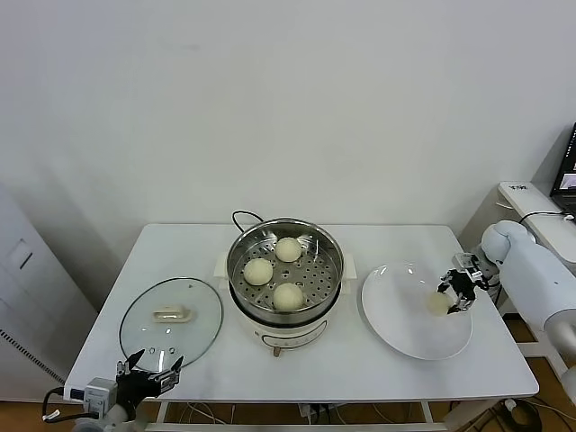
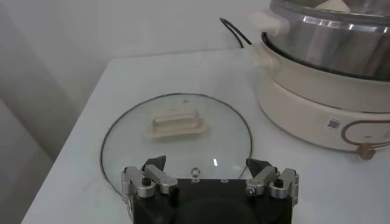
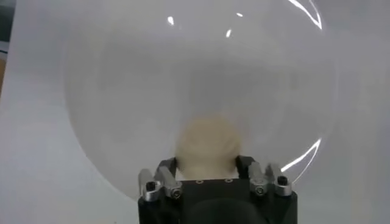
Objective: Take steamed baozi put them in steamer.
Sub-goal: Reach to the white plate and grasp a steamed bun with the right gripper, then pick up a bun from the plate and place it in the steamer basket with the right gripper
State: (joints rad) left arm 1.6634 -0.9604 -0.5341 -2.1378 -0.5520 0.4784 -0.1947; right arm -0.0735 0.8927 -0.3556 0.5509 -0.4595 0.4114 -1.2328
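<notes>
The steamer [image 1: 238, 255] stands mid-table on its white pot base, with three steamed baozi [image 1: 288, 249] [image 1: 258, 271] [image 1: 288, 296] on its perforated bottom. One more cream-white baozi [image 1: 436, 304] lies on the right part of the white plate [image 1: 400, 319]. My right gripper [image 1: 445, 301] has come in from the right and is closing on that baozi. In the right wrist view the baozi [image 3: 207, 141] fills the gap between the jaws of the right gripper [image 3: 207, 164], still low over the plate [image 3: 152, 73]. My left gripper [image 1: 148, 369] is open at the table's front left.
A round glass lid [image 1: 171, 319] with a cream handle lies flat left of the steamer. In the left wrist view the open left gripper [image 2: 206, 167] hovers just short of the lid [image 2: 177, 97]. A black cord [image 1: 241, 216] runs behind the pot. The table edge is close to the plate's right.
</notes>
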